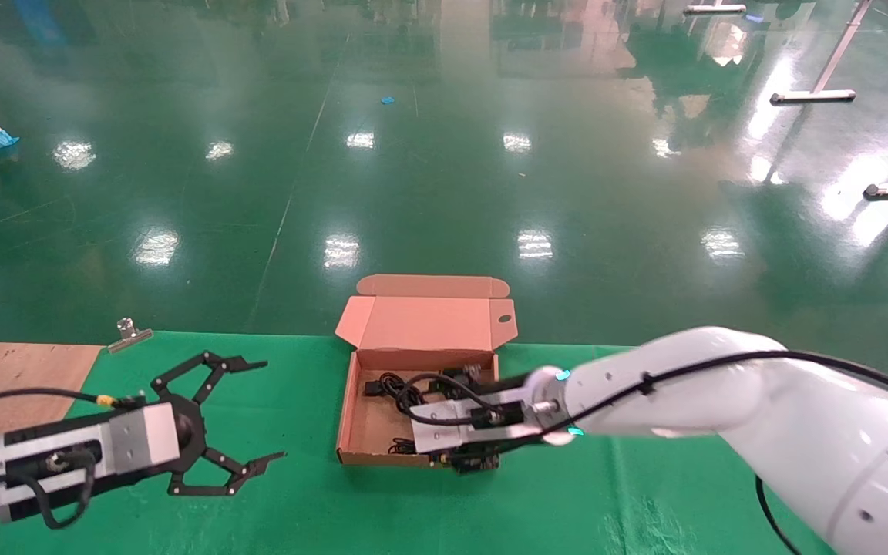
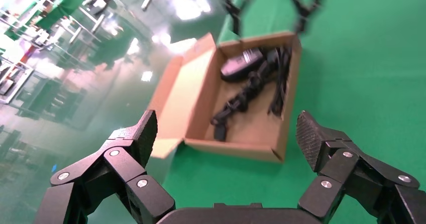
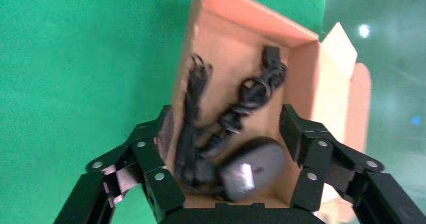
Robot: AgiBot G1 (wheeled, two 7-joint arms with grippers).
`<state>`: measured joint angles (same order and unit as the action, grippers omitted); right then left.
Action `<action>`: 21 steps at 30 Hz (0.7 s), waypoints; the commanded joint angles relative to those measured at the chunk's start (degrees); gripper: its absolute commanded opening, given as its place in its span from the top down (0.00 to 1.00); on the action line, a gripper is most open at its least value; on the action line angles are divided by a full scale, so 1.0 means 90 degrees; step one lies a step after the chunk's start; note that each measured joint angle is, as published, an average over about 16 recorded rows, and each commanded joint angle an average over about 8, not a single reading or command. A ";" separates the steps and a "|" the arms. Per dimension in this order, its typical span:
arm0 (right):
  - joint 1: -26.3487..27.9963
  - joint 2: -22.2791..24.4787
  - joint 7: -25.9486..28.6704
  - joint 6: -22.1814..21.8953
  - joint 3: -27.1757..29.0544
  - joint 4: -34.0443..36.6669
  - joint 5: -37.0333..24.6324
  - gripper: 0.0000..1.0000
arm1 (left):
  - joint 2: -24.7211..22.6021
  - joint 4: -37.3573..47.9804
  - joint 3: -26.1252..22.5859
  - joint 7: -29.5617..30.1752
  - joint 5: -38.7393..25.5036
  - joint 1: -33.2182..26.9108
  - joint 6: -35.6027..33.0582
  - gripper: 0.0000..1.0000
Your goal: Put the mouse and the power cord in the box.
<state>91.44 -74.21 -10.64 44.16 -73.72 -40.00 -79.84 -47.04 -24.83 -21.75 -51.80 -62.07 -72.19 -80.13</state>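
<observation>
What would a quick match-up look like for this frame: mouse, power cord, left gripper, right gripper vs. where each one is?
Column 1:
1. mouse
2. power cord
3. left gripper
4. right gripper

Column 2:
A. open, over the green mat, left of the box
B. open, just above the box's near-right corner
C. lying in the box, label sticker facing up
D. lying in the box, coiled, plug toward the lid end

Pairs: 1-C, 2-D, 3-A, 4-B

The right tool (image 3: 228, 133) hangs spread over the box (image 3: 306, 83) holding the mouse (image 3: 251, 169) and power cord (image 3: 251, 96).
</observation>
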 commanded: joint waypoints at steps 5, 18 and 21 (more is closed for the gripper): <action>-0.0353 0.0464 0.0253 0.0491 0.0683 -0.0397 0.0449 0.00 | 0.0140 -0.0567 0.0067 0.0728 0.0235 0.0124 -0.0065 0.00; -0.1154 0.1514 0.0826 0.1604 0.2229 -0.1297 0.1467 0.00 | 0.0458 -0.1859 0.0219 0.2385 0.0771 0.0405 -0.0212 0.00; -0.1338 0.1756 0.0958 0.1860 0.2584 -0.1504 0.1701 0.00 | 0.0531 -0.2156 0.0253 0.2766 0.0894 0.0470 -0.0246 0.00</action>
<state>79.38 -58.40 -2.00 60.92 -50.43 -53.55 -64.51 -42.25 -44.26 -19.47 -26.87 -54.02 -67.95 -82.35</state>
